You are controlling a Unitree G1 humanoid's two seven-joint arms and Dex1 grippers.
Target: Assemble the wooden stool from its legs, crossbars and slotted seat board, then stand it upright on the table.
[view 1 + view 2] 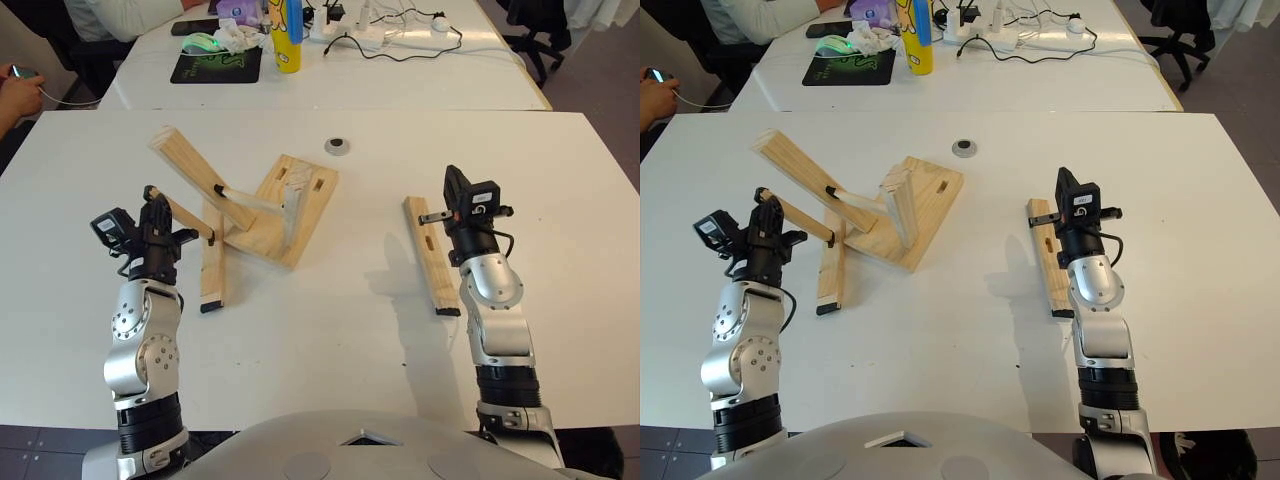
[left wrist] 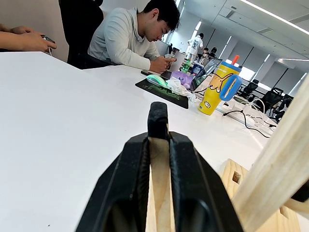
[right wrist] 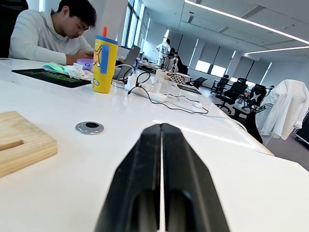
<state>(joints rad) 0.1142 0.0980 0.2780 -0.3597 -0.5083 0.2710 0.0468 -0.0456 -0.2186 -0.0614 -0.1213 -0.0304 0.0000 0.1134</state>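
A white table (image 1: 330, 340) stands in an open office. In the head view, the stool (image 1: 232, 210) lies tipped left of centre, partly built. Its slotted seat board (image 1: 300, 205) carries some legs, but one loose leg (image 1: 428, 255) lies flat at the right, so fitting it and standing the stool upright are not yet done.

In the left wrist view, the left gripper (image 2: 158, 140) is clamped narrowly on a thin crossbar (image 2: 158, 193).

In the right wrist view, the right gripper (image 3: 161, 140) is closed on nothing.
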